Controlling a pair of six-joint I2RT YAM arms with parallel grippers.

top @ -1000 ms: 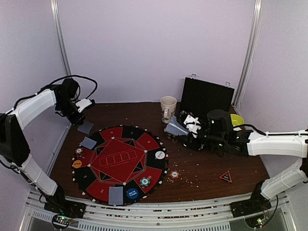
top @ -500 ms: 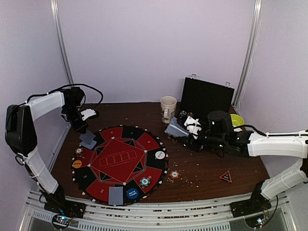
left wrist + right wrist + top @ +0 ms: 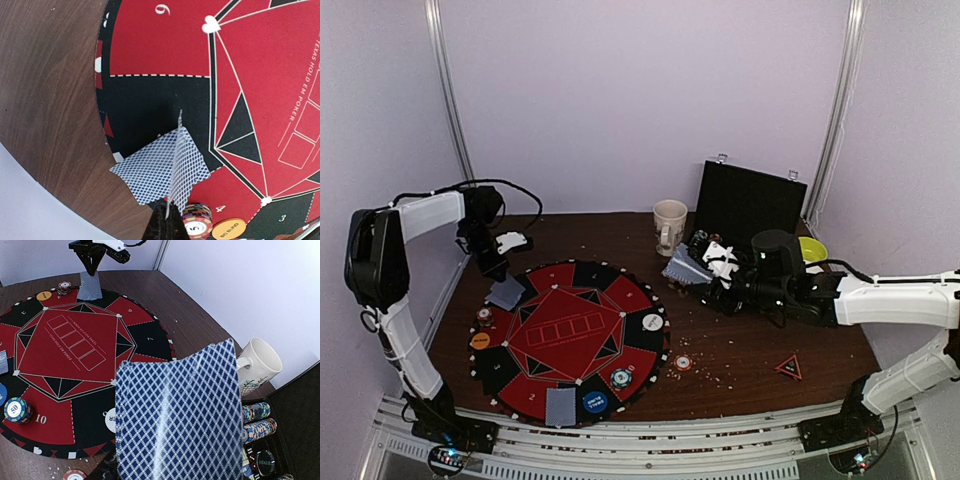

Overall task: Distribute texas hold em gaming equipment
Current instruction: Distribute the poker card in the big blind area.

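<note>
left jaws: shut tight on one card (image 3: pixel 90 287), now swung in from far left to the mat (image 3: pixel 570 330) left edge, over a flat card (image 3: pixel 506 293) | right jaws: clamped on deck (image 3: pixel 175 420), right side, unmoved | next: probably drop card there

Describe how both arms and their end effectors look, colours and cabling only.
The left arm and right arm have white tubular shells, black joints and thin black cables looping outside. The left end effector and right end effector are black with white moulded parts.
</note>
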